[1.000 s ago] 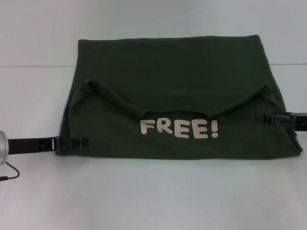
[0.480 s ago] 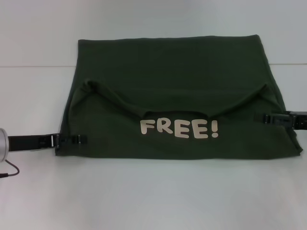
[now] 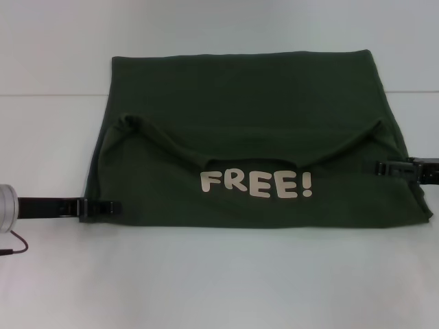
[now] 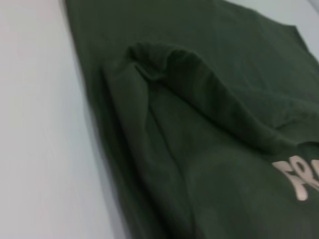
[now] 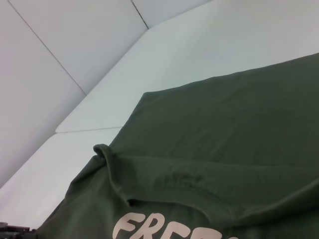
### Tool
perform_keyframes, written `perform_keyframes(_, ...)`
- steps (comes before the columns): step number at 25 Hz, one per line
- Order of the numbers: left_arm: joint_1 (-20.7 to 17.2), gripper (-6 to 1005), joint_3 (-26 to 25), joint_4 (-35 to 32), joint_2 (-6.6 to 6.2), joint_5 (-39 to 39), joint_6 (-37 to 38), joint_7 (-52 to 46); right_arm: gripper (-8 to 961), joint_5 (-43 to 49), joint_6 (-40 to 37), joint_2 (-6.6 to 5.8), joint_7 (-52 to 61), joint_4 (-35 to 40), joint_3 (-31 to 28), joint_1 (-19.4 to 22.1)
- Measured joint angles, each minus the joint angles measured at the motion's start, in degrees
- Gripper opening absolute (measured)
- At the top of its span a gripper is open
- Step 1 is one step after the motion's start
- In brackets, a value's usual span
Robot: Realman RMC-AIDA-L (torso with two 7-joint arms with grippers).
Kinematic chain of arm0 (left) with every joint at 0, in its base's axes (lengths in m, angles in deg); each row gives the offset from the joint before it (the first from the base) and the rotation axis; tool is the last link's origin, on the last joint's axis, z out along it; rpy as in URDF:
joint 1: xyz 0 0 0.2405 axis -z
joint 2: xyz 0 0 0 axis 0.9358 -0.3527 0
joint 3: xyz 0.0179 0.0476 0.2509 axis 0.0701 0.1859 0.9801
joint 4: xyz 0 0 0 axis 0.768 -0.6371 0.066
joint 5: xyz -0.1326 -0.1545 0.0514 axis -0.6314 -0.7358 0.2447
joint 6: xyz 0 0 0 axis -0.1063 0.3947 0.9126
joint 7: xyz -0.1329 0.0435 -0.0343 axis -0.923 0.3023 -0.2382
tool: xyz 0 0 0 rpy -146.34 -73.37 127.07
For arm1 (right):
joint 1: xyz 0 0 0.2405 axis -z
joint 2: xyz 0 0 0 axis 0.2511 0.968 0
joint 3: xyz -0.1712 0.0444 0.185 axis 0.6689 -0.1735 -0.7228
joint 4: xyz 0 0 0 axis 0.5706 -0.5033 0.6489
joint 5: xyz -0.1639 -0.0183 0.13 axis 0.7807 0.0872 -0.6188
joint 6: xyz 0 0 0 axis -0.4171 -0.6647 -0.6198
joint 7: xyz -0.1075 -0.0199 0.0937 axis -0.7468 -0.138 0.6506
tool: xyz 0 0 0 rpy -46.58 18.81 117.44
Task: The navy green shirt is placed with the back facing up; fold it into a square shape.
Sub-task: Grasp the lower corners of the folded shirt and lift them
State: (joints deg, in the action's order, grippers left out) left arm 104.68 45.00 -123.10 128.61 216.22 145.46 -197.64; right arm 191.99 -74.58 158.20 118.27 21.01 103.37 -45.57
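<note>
The navy green shirt [image 3: 240, 103] lies flat on the white table, its near part folded over so the cream "FREE!" lettering [image 3: 256, 184] faces up. The folded-over collar and sleeve edges form a ridge across the middle [image 4: 199, 84] [image 5: 164, 174]. My left gripper [image 3: 113, 205] lies low at the shirt's near left edge, reaching in from the left. At the right edge my right gripper [image 3: 381, 166] reaches in level with the lettering. The shirt is not lifted at either side.
The white table [image 3: 219, 288] extends around the shirt, with a seam line [image 3: 41, 94] running behind its far part. A red cable [image 3: 15, 245] hangs by my left arm's silver cuff [image 3: 5, 209]. A pale wall [image 5: 65, 45] rises behind the table.
My left gripper has dropped slightly toward the near edge and drawn back a little to the left. My right gripper has stayed in place. The shirt lies unchanged.
</note>
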Motion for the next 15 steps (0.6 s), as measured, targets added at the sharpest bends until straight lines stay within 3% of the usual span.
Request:
perform_keyframes(6, 0.3, 600, 0.9, -0.1, 0.19, 0.3, -1.4, 0.3, 945, 0.8, -0.1, -0.5, 2.2, 0.6, 0.0, 0.0)
perform_keyframes(11, 0.6, 355, 1.5, -0.1, 0.16, 0.3, -1.2, 0.4, 945, 12.4, -1.2, -3.06, 21.4, 8.5, 0.7, -1.5)
perform_keyframes(15, 0.8, 170, 1.6, -0.2, 0.11, 0.3, -1.0, 0.4, 944, 20.5, -4.3, -6.16, 34.5, 12.5, 2.2, -4.7)
